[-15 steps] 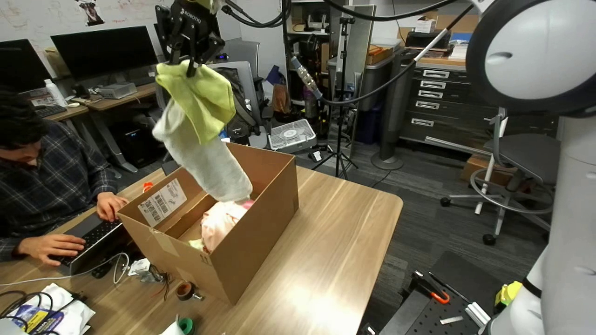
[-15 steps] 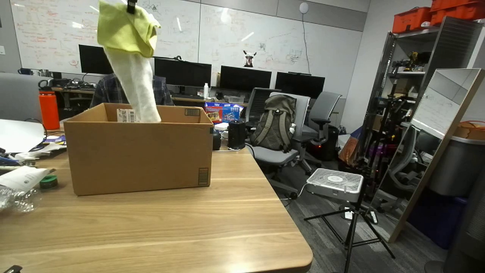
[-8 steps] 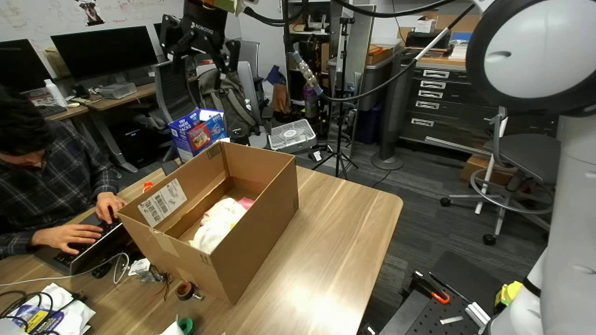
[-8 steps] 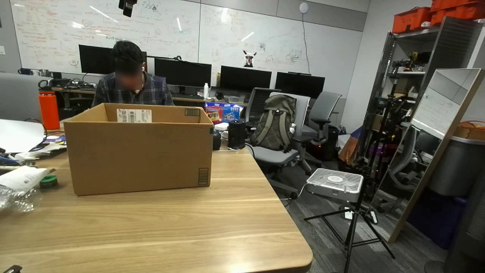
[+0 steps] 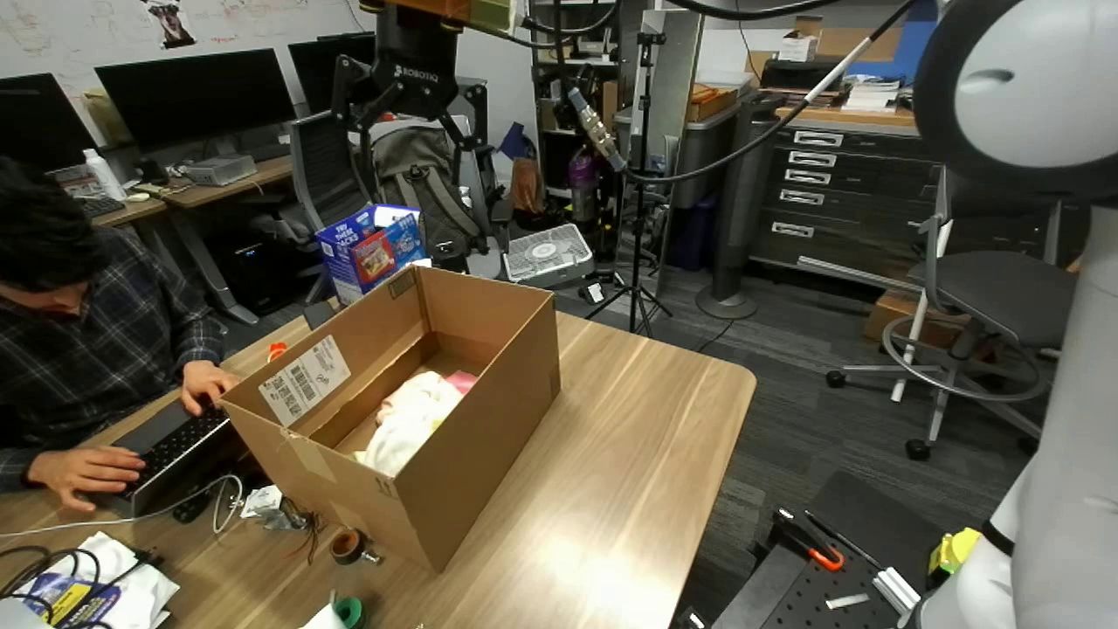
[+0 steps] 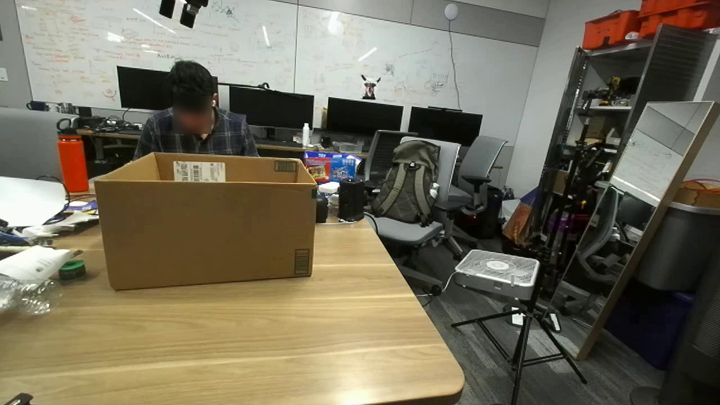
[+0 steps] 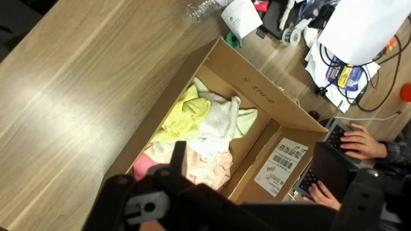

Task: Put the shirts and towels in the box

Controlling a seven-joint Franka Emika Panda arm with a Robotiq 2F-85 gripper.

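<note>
Big change vs a sec ago: my gripper [image 5: 410, 170] is rid of its load. Jaws are spread wide w/ nothing btwn them, well above the box [image 6: 205, 233]. The yellow-green cloth [image 7: 184, 117] and the white cloth [image 7: 220, 117], both dangling from me a moment back, now lie inside the box, crumpled twd the long wall opp. the label [image 7: 281, 166]. They're on or next to the others: a pale green cloth [image 7: 246, 122] poking out twd the label side, plus a peach cloth [image 7: 210, 170] and a bright pink cloth [image 7: 143, 165], both farther from the box's end w/ the dark print [image 7: 257, 90]. Can't tell which are shirts and which towels; lower layers are hidden.

For the task: this drop looks good. No cloth hangs over the box rim that I can see, so no re-tuck needed IMO. Prob. near done, but can't confirm, as more pieces may be out of frame. Next = get clear of the box, or fetch another cloth if there is one.

Watch-out: a person [image 5: 113, 323] sits just beside the box, label side, at a laptop [image 5: 179, 445], so I'd keep any swing off that side. Box stands upright on the table [image 5: 629, 454]; a low pass w/ spread jaws could snag its rim & drag it.
</note>
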